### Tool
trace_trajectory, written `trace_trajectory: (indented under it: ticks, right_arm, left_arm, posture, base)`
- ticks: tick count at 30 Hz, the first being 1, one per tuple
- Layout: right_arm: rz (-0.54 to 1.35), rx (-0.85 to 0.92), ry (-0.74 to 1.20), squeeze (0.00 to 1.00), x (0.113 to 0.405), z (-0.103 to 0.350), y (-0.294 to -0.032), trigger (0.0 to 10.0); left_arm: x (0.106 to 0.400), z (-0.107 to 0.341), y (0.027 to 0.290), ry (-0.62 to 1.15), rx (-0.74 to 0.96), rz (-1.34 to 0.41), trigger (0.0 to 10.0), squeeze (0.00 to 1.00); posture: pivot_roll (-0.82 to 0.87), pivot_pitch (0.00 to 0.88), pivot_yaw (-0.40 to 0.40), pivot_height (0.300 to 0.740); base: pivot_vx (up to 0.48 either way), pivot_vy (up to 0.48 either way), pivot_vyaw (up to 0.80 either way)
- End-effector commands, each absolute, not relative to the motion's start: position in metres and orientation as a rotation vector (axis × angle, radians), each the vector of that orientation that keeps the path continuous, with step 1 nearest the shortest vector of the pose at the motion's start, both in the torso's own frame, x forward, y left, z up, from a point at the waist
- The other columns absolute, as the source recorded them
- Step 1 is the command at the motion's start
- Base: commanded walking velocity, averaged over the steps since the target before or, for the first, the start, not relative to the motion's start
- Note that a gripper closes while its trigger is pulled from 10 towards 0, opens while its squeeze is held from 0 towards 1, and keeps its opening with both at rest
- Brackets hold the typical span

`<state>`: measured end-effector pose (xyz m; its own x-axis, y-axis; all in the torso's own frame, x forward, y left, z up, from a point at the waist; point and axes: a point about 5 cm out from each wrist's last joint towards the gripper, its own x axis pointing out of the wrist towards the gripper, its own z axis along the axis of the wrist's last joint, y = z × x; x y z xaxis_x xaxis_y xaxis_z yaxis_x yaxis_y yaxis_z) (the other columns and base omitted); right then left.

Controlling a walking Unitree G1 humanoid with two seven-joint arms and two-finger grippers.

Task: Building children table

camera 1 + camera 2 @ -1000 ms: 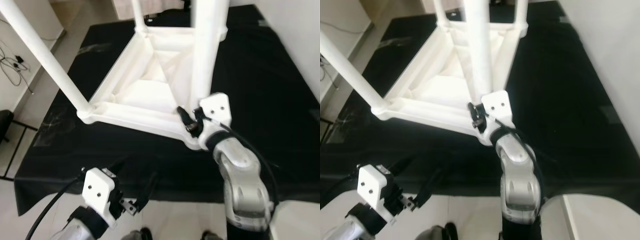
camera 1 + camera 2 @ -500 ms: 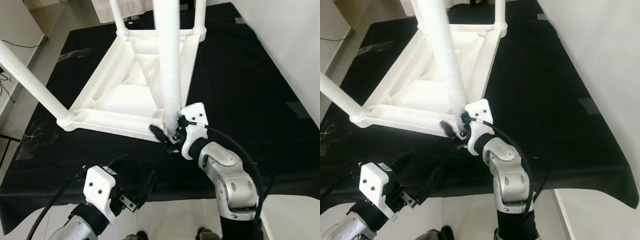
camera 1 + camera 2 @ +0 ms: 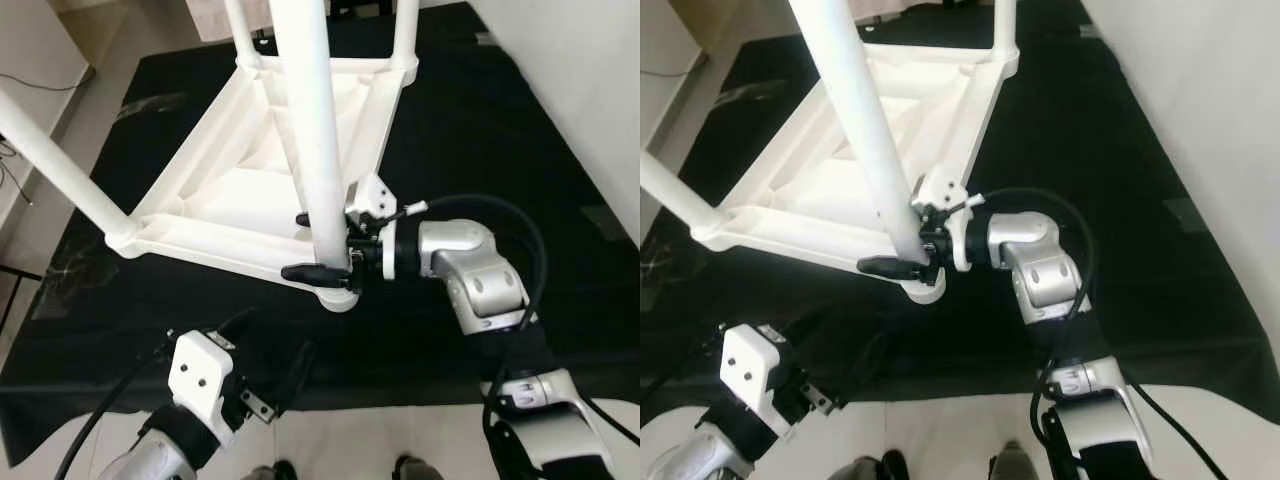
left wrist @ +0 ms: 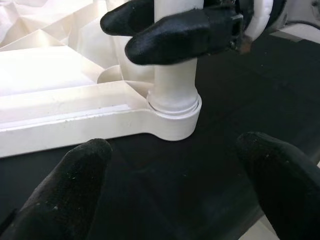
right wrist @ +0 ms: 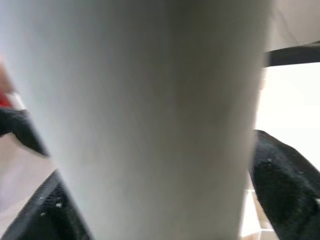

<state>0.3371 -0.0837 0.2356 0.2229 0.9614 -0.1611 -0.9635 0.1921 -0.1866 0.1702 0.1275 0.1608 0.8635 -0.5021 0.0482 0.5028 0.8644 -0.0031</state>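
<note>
1. Right end effector (image 3: 322, 246): black fingers (image 4: 175, 34) clamped on either side of the near table leg (image 3: 310, 130), just above its socket (image 4: 175, 117).
2. Left end effector (image 3: 270, 365): fingers spread wide, holding nothing, low at the near edge of the black mat (image 3: 500, 150).
3. Children's table (image 3: 260, 190): white, upside down on the mat, legs pointing up, ribbed underside showing; nothing lies inside its frame.
4. Floor (image 3: 350, 440): pale, in front of the mat.
5. Wall (image 3: 590, 90): white, to the right.
</note>
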Motion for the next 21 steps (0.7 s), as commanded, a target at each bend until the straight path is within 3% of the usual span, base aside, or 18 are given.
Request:
trace_trajectory:
  ticks: [1,12,16,17,21]
  right_arm:
    - [1.426,-0.262,0.019,0.00,0.340,0.235,-0.074,0.0]
    - [1.385,-0.252,0.039,0.00,0.349,0.230,-0.094,0.0]
    - [1.165,-0.261,0.056,0.00,0.343,0.217,-0.126,0.0]
    - [1.023,-0.229,0.089,0.00,0.338,0.209,-0.133,0.0]
    - [0.924,-0.209,0.114,0.00,0.334,0.203,-0.139,0.0]
  left_arm:
    - [0.166,0.161,0.127,-0.032,-0.012,-0.524,10.0,0.00]
    - [0.163,0.163,0.124,-0.032,-0.027,-0.525,10.0,0.00]
    - [0.162,0.162,0.125,-0.031,-0.030,-0.523,10.0,0.00]
    - [0.162,0.162,0.126,-0.030,-0.029,-0.524,10.0,0.00]
    - [0.162,0.162,0.127,-0.030,-0.029,-0.523,10.0,0.00]
  posture:
    - [0.01,0.266,0.099,0.740]
    - [0.00,0.289,0.094,0.740]
    - [-0.01,0.296,0.092,0.740]
    - [-0.02,0.297,0.088,0.740]
    - [-0.02,0.299,0.085,0.740]
  base:
    - [0.000,0.000,0.00]
    - [0.000,0.000,0.00]
    - [0.000,0.000,0.00]
    - [0.000,0.000,0.00]
    - [0.000,0.000,0.00]
